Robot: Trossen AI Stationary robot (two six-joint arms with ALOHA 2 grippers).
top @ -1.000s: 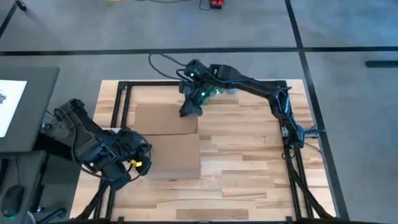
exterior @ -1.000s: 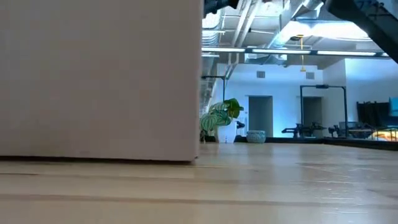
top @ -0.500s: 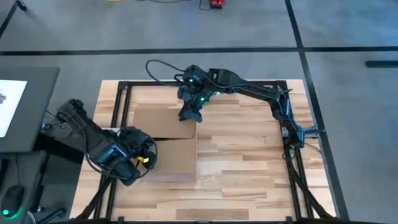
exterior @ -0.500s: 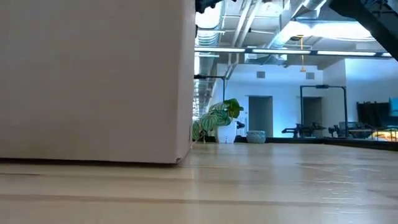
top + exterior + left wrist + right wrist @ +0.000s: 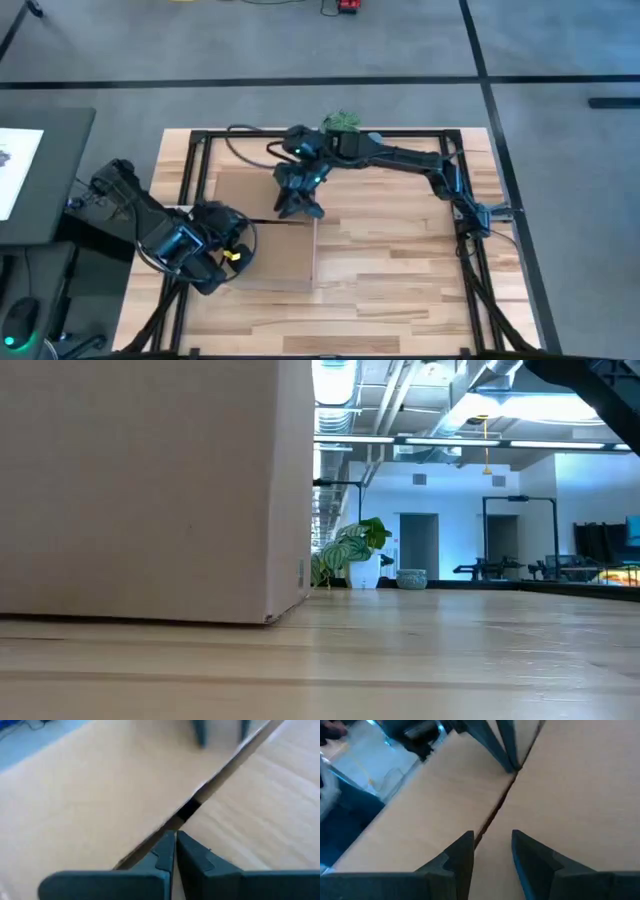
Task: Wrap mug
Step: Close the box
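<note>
Mug: not visible in any view, prob. inside the cardboard box (image 5: 265, 230), can't confirm. High view: box w/ two top flaps sits on the table (image 5: 400, 260); left gripper (image 5: 232, 255) is at the box's near-left edge, right gripper (image 5: 300, 208) over the box's right side at the seam between the flaps. Low view: box wall (image 5: 140, 490) fills the left, a corner resting on the tabletop; a potted plant (image 5: 345, 555) stands well behind the box; no gripper shown. Left wrist view: left gripper (image 5: 175, 851) has its fingers pressed together, tips at the flap seam (image 5: 187, 812), nothing between them. Right wrist view: right gripper (image 5: 492, 851) stands narrowly parted over the seam (image 5: 495, 812), gripping nothing; left arm shows at the box's far side. Step, as judged: closing/flattening the flaps; contents hidden. Next move prob. needs both flaps pressed level w/o the box sliding.
</note>
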